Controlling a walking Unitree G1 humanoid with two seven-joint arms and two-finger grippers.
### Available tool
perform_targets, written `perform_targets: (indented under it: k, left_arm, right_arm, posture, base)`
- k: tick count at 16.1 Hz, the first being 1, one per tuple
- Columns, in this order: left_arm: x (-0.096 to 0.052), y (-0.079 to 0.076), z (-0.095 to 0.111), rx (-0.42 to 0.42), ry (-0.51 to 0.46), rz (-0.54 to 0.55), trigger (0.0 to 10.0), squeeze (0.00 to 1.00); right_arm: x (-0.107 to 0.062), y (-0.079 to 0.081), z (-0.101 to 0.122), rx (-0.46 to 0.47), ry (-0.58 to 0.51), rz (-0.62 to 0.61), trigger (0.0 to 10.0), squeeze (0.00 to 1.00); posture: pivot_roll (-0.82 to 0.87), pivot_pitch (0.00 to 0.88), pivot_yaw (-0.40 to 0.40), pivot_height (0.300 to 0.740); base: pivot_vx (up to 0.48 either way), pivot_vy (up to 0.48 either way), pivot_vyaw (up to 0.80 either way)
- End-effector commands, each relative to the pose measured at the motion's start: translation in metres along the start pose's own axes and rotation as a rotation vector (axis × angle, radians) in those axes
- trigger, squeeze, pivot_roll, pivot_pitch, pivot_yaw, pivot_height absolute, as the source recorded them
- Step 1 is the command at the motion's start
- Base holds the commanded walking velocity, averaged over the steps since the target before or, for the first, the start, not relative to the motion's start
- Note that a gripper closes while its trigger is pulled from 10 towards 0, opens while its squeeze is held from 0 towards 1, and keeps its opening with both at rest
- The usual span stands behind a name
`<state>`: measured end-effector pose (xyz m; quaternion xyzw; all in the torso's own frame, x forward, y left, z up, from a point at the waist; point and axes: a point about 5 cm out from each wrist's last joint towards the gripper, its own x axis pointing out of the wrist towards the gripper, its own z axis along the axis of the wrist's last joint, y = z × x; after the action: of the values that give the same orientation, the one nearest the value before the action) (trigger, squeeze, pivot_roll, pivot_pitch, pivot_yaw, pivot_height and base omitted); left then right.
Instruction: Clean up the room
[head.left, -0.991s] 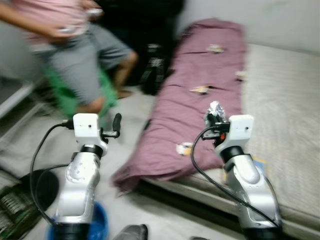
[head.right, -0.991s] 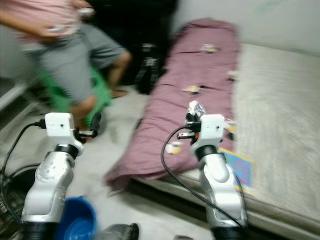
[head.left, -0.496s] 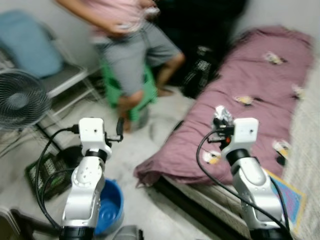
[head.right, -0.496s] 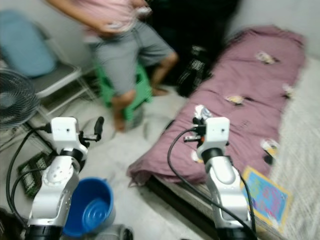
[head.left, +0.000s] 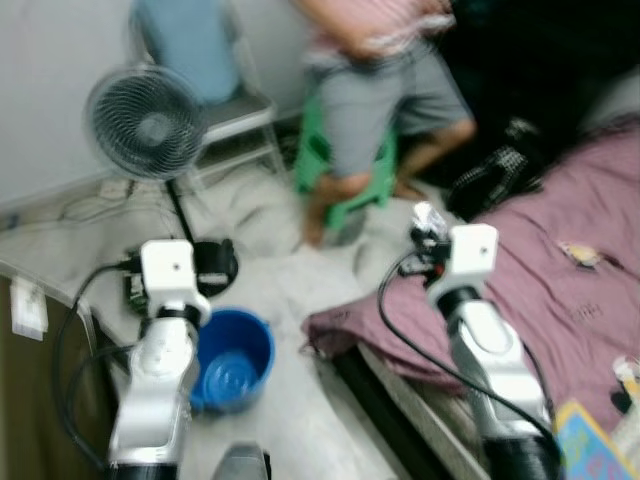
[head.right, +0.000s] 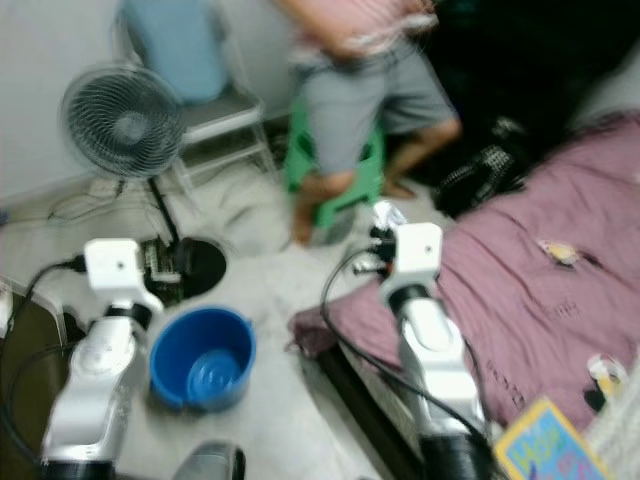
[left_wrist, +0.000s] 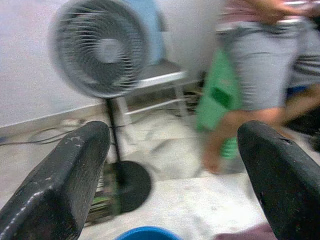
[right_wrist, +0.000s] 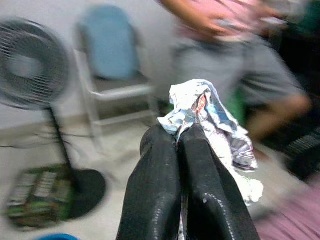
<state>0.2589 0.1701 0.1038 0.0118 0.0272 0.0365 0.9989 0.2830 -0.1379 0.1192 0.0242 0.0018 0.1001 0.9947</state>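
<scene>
A crumpled silver wrapper (right_wrist: 210, 120) is pinched between the black fingers (right_wrist: 165, 195) of my right gripper (head.left: 428, 228), which is shut on it and held up over the near end of the purple blanket (head.left: 560, 290). My left gripper (left_wrist: 170, 165) is open with nothing between its fingers (left_wrist: 60, 180), raised above the floor. A blue bucket (head.left: 232, 356) stands on the floor just right of my left arm. Cartoon figures are printed on the blanket.
A person (head.left: 390, 90) sits on a green stool (head.left: 350, 180) ahead. A standing fan (head.left: 150, 125) and a chair with a blue cushion (head.left: 195, 45) stand at the left by the wall. A black bag (head.left: 495, 175) rests beside the bed. A colourful book (head.left: 595, 445) lies at lower right.
The camera has swung left, bringing the fan, chair and blue bucket into view and pushing the bed to the right. The right gripper still holds the wrapper.
</scene>
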Motion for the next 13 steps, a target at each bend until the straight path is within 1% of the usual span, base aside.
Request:
perform_targets:
  k: [1, 6, 13]
  left_arm:
    - [0.001, -0.002, 0.004, 0.0, -0.014, 0.0, 10.0, 0.0]
    - [0.006, -0.007, 0.006, 0.0, -0.019, -0.032, 10.0, 0.0]
    - [0.008, -0.012, 0.009, 0.001, -0.031, -0.057, 10.0, 0.0]
  right_arm:
    - [0.0, -0.003, 0.001, -0.014, -0.005, 0.003, 10.0, 0.0]
    - [-0.002, -0.007, 0.0, -0.02, -0.008, -0.011, 10.0, 0.0]
    - [0.001, -0.005, 0.001, -0.028, -0.016, 0.0, 10.0, 0.0]
  posture:
    - [0.06, 0.0, -0.037, 0.74]
    - [0.03, 0.0, -0.021, 0.74]
    - [0.03, 0.0, -0.023, 0.74]
  base:
    - [0.0, 0.0, 0.8]
    - [0.0, 0.0, 0.8]
    - [0.0, 0.0, 0.8]
